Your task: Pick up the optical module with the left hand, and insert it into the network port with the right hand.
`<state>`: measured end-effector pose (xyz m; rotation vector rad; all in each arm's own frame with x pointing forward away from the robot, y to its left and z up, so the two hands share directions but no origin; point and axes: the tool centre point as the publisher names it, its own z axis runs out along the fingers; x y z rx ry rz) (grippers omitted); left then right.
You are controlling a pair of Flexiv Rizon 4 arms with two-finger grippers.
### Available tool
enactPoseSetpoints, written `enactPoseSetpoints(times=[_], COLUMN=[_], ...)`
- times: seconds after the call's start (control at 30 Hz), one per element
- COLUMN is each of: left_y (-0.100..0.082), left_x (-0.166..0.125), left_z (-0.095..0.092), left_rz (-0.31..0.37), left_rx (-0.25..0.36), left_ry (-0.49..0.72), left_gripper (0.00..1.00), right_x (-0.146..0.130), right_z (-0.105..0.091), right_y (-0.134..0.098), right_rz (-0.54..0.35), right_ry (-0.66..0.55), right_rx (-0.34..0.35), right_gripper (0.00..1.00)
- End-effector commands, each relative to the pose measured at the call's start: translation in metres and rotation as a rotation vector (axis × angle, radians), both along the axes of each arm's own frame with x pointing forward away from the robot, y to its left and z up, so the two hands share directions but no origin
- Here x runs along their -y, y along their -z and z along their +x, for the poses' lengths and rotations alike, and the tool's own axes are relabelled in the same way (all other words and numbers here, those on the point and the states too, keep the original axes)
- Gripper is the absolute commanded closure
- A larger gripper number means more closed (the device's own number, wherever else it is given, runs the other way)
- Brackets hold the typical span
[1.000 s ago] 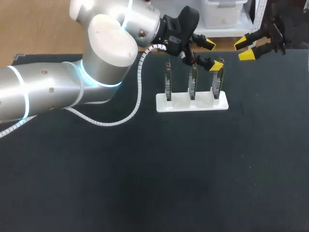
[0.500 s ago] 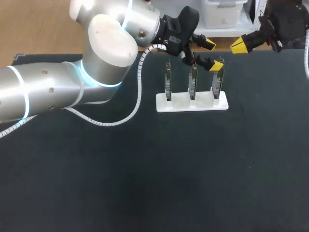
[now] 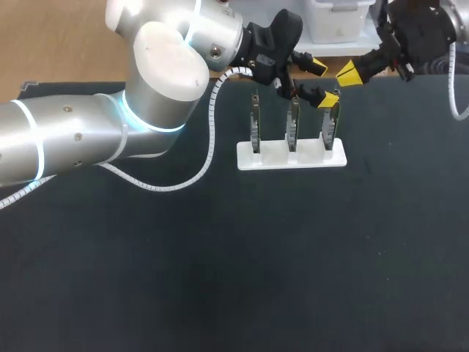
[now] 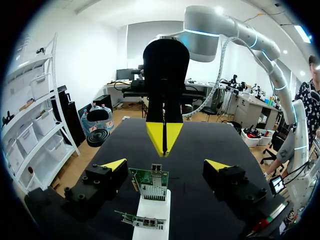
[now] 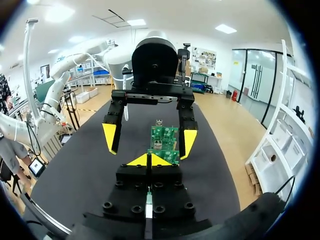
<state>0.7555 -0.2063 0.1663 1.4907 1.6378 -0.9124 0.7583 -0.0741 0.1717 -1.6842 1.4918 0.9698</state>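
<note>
A white stand [image 3: 291, 156] holds three upright green circuit boards, each with a metal port. My left gripper [image 3: 322, 83] hangs open over the rightmost board [image 3: 330, 126]. In the left wrist view that board [image 4: 149, 183] stands between the wide-apart fingers of my left gripper [image 4: 165, 165] without touching them. A small silver part [image 4: 156, 168] sticks up from its top edge. My right gripper [image 3: 346, 72] is shut and empty, just right of the left gripper, its tips pointing at the stand. The right wrist view shows my right gripper [image 5: 150, 160] facing the board [image 5: 164, 140].
The dark table [image 3: 242, 264] spreads in front of the stand. My left arm's large links [image 3: 88, 139] and its white coiled cable [image 3: 209, 147] cover the left side of the table. The two other boards [image 3: 255, 132] stand to the left on the same stand.
My right gripper has shut and moved left toward the stand and the left gripper. The left arm and the boards have not moved.
</note>
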Motion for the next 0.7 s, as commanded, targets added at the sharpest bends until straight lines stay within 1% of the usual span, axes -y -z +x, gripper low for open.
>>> enactPoseSetpoints(times=[0.03,0.7], left_y=[0.0,0.0], left_x=[0.001,0.001], left_z=[0.0,0.0], left_rz=[0.004,0.004], left_rx=[-0.001,-0.001], left_ry=[-0.002,-0.002], left_gripper=[0.0,0.0], right_x=[-0.002,0.0], right_z=[0.004,0.004], right_y=[0.001,0.011], right_rz=[-0.003,-0.002], right_ry=[-0.007,0.015], right_rx=[-0.007,-0.034], right_gripper=[1.0,1.0])
